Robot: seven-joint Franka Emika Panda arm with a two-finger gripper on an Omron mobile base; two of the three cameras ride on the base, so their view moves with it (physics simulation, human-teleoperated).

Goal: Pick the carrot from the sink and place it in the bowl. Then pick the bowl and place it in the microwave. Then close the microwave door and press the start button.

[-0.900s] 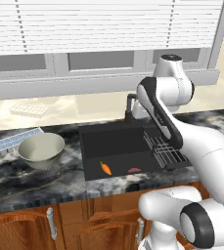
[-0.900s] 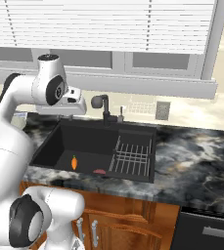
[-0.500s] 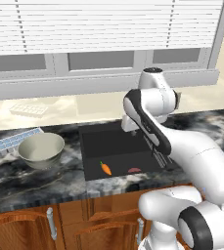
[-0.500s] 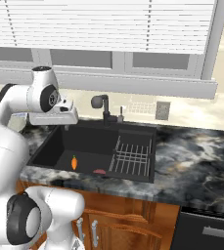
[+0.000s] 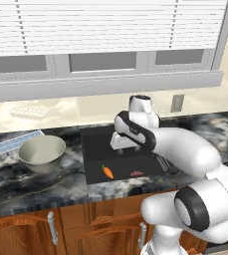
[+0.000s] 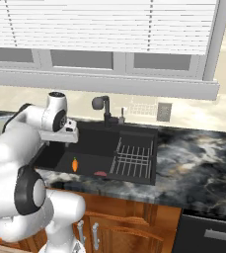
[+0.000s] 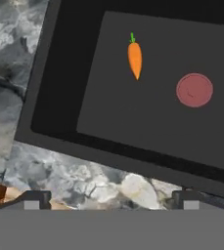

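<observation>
Step 1 in hand: going for the carrot (image 7: 135, 59), nothing picked yet. Gripper (image 7: 108, 199) is hanging above the sink (image 7: 59, 83), w/ both tips showing far apart at the bottom of the hand view, so jaws standing wide and holding nothing.

Carrot is lying flat on the sink floor, upper centre of hand view, green end pointing to frame top; in left base view it's sitting lower centre (image 5: 107, 172), in right base view left of centre (image 6: 75, 164). A flat red disc (image 7: 194, 90) is lying near it, to its right in hand view, not touching. Dish rack (image 6: 133, 157) is occupying the sink's right side in right base view.

Bowl (image 5: 42, 153) is waiting upright on the counter (image 5: 31, 187), left middle of left base view, apart from the sink.

Next, I'd judge: arm needs shifting fwd so carrot centres btwn the tips, wrist prob. turning so jaws cross its narrow width, then dropping deep into the basin w/o clipping the rim. Small, low target; easy to pinch the floor or nudge it away.
</observation>
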